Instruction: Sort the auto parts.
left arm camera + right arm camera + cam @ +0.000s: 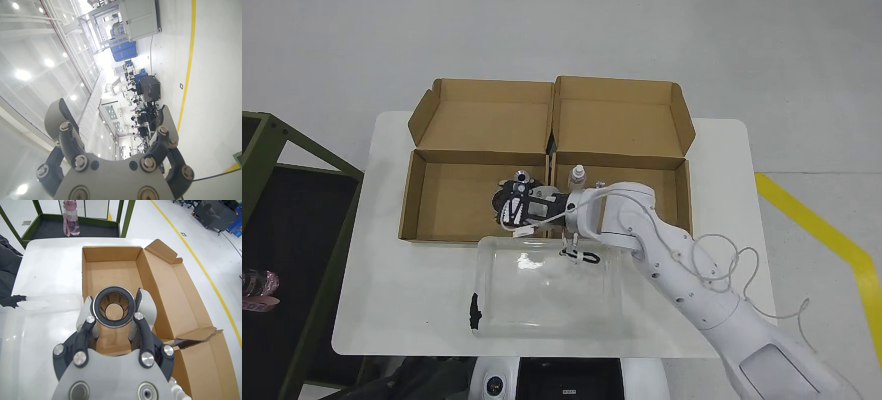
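right gripper (114, 297): closed on a bearing (96, 308), one finger on each side of its outer wall; firm-looking side grip
bearing: short metal sleeve with black end ring, hollow; box floor shows through the bore
bearing axis: runs across the gripper's own pointing line, tilted down toward the box floor, not lying flat
bearing location: in the top view, held over the left box (412, 200) at its end nearest the right box (682, 200); over the box floor, not the rim
height: cannot tell how far above the floor
key relation: drop spot lies straight below and slightly ahead of the fingers; bare cardboard there, walls on both sides well apart from the fingers
left gripper (113, 106): wide open, nothing in it, aimed up and away at the room, off the table
nearer arm: right, it's already over the box; left plays no part in this move
step (judgement): placing the bearing into the left box; likely lower, then release
risk (judgement): a round sleeve let go tilted may roll along the floor
clear bin (542, 300): in front of the boxes, black cable loop hanging from the right arm over its far edge
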